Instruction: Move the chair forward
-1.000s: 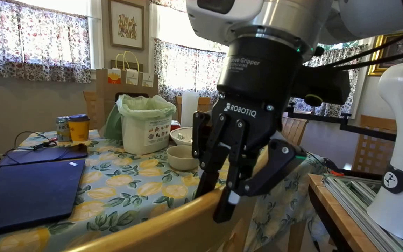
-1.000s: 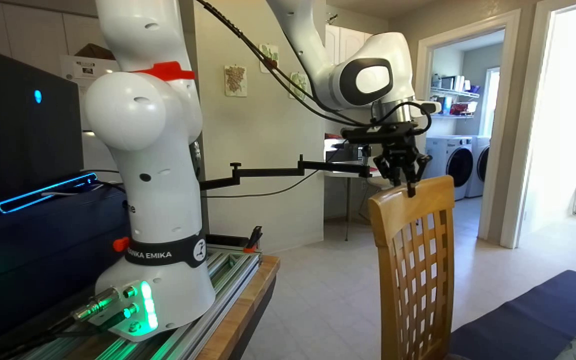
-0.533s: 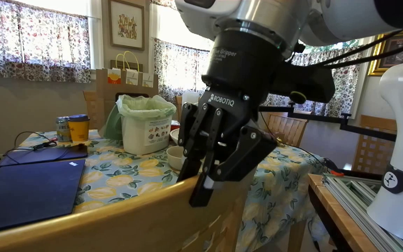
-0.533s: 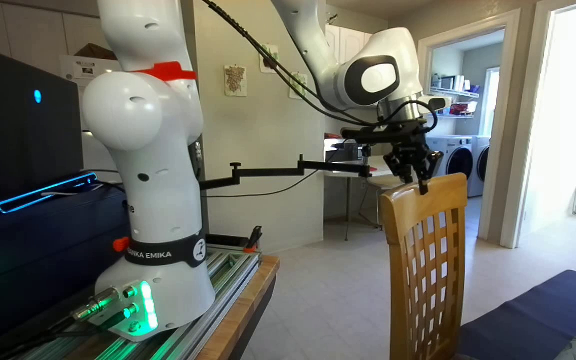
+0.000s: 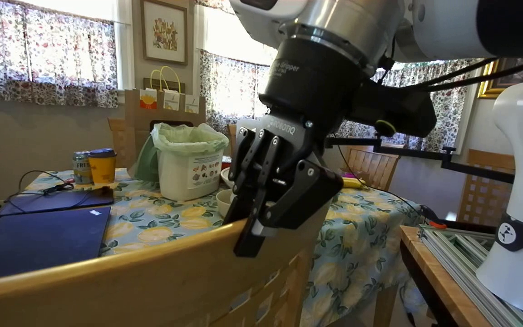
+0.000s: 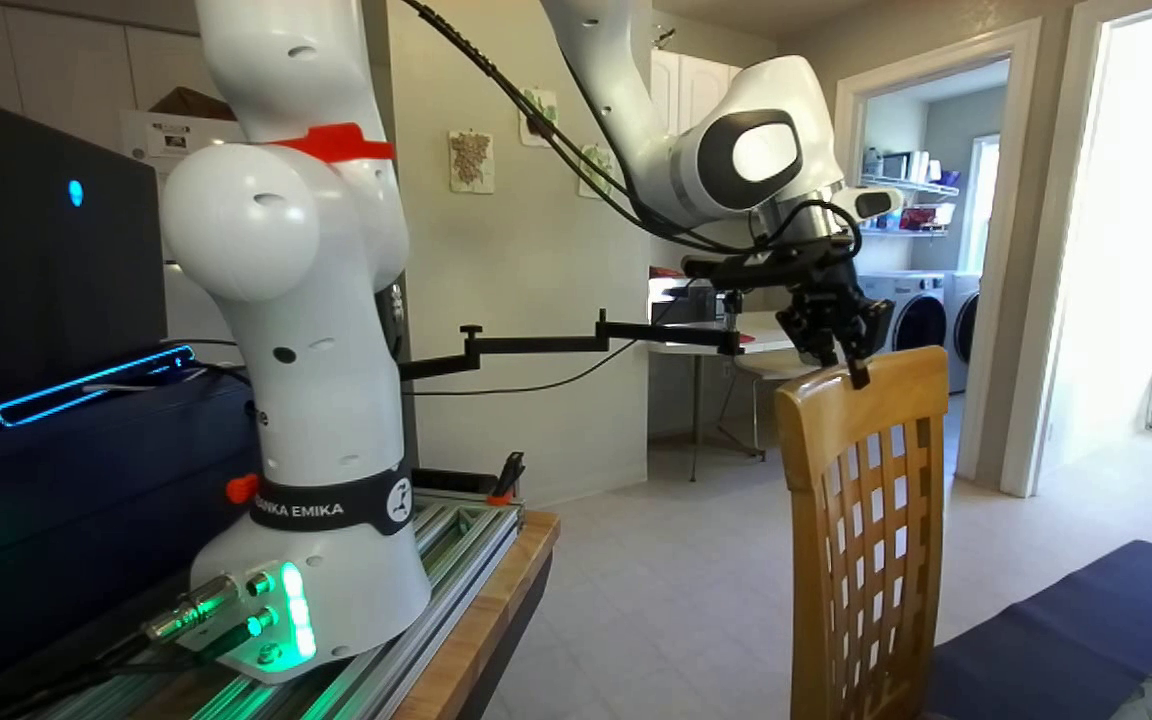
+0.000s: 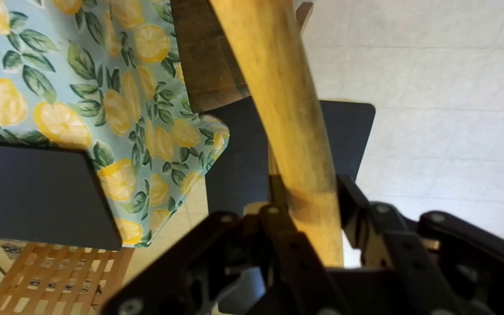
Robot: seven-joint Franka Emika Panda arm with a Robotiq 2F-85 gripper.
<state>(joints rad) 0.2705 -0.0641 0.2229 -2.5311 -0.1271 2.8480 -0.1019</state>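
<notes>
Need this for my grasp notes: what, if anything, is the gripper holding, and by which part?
The gripper holds the light wooden chair by its curved top rail, one jaw on each side of it.

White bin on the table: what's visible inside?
Only the pale green liner, folded over the rim of the white bin, shows; anything deeper is hidden behind them.

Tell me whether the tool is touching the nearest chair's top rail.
Touching. The wrist view shows the tool closed on the chair's top rail, its fingers against both sides with no gap visible.
</notes>
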